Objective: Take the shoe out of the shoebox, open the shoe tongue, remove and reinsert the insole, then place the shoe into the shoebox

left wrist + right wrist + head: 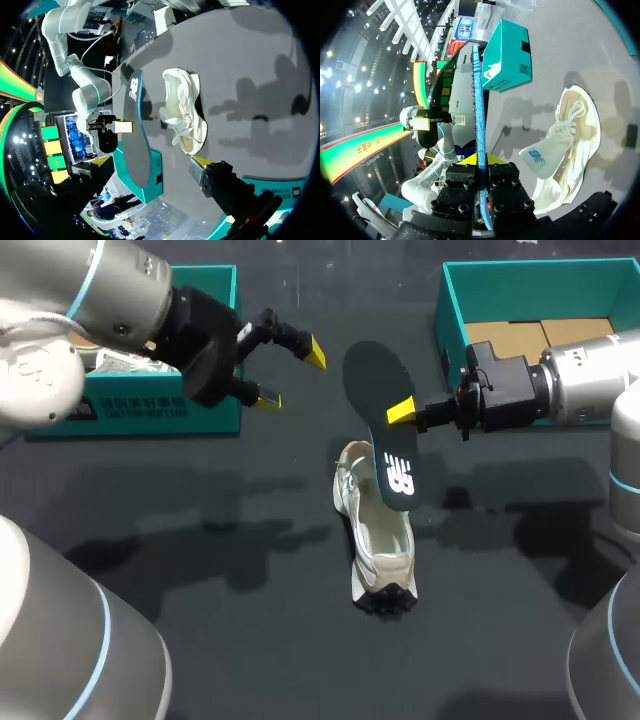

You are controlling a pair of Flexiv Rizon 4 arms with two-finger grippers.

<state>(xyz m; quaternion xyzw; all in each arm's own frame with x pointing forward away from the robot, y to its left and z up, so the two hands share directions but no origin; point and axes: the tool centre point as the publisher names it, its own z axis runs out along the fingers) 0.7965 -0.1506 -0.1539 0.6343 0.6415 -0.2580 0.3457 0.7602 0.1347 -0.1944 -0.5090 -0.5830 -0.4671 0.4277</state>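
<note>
A white shoe [375, 540] lies on the dark table, tongue pulled up, toe toward the back. My right gripper [412, 416] is shut on the edge of the black insole [380, 415], which hangs in the air above the shoe's front. In the right wrist view the insole [479, 120] shows edge-on between the fingers, with the shoe [572, 145] beside it. My left gripper [292, 376] is open, in the air to the left of the insole and apart from it. Its wrist view shows the insole [132, 145] ahead and the shoe [185, 112] beyond.
A teal shoebox [165, 405] with paper in it stands at the back left, under my left arm. Another open teal box [455, 315] with cardboard inside stands at the back right, behind my right arm. Dark table surface surrounds the shoe.
</note>
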